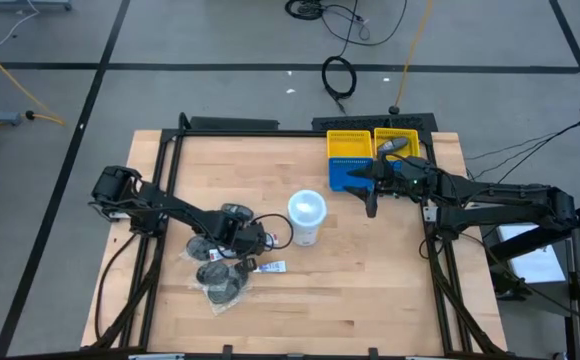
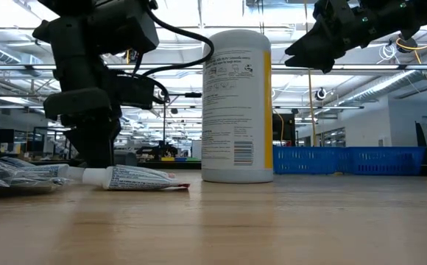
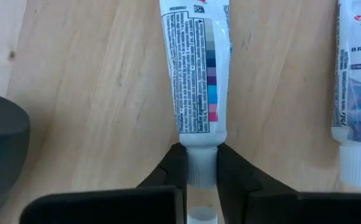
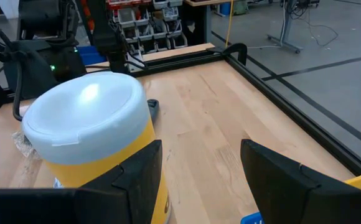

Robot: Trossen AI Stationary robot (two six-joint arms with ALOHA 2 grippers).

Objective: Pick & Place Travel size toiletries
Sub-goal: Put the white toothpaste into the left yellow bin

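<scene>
— Where's the tube?
— Flat on the desk (image 1: 370, 290), white tube (image 3: 195, 68) with its cap pinched between the left gripper (image 3: 200, 171) jaws. Second tube (image 3: 358, 81) just beside, untouched.
— Rest of the toiletries?
— Clear-wrapped discs (image 1: 220, 285) near the left gripper, same side of the white tub (image 1: 307, 217).
— Right gripper (image 4: 199, 165)?
— Raised above the desk near the tub, by the blue bin (image 1: 348, 175); jaws wide, holding nothing.
</scene>
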